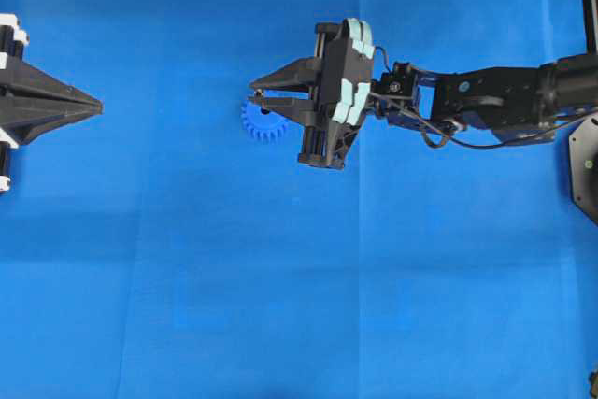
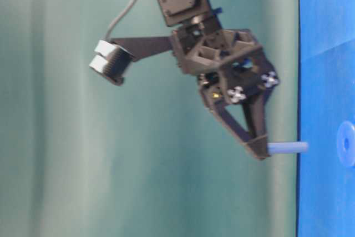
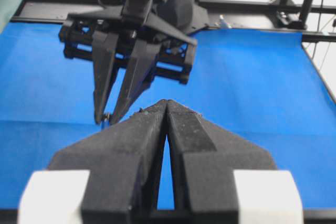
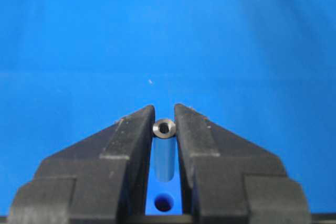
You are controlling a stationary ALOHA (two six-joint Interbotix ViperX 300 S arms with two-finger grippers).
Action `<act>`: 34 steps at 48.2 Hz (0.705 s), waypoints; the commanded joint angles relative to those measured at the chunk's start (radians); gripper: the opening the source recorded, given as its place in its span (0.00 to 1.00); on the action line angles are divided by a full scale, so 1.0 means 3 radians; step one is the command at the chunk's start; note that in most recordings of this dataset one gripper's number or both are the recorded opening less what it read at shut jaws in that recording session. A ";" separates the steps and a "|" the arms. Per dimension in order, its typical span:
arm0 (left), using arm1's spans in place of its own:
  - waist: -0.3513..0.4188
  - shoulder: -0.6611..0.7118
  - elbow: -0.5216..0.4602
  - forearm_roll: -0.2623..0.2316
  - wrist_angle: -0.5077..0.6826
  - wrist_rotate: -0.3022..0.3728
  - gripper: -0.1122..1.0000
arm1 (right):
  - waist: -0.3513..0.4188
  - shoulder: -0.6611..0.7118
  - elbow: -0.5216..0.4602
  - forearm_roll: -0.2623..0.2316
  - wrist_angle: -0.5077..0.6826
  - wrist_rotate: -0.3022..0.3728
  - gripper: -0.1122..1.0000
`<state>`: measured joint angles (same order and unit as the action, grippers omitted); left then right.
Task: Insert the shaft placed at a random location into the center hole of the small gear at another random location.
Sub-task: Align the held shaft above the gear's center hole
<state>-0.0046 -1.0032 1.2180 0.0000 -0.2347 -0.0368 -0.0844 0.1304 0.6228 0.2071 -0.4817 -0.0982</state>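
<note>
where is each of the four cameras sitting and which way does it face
Overhead: looks straight down on the blue mat; right gripper over the small blue plastic gear, left gripper at the edge.
Table-level: rolled sideways, side-on to the right gripper holding the thin metal shaft.
Left wrist: past its shut jaws toward the right gripper.
Right wrist: down along its jaws clamping the shaft.
Overhead and table-level share the gear.
</note>
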 commanded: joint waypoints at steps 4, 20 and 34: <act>-0.0005 0.0010 -0.0026 0.0005 -0.0015 0.0000 0.10 | -0.0005 0.0087 -0.0026 0.0066 -0.0133 0.0010 0.13; -0.0005 0.0010 -0.0026 0.0010 -0.0020 0.0000 0.10 | -0.0005 0.0322 -0.0015 0.0281 -0.0179 0.0015 0.13; -0.0005 0.0010 -0.0026 0.0005 -0.0015 0.0000 0.10 | 0.0005 0.0322 -0.0010 0.0281 -0.0199 0.0015 0.13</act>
<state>-0.0046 -1.0032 1.2195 0.0000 -0.2347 -0.0368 -0.0828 0.2439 0.6259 0.2899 -0.5308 -0.0920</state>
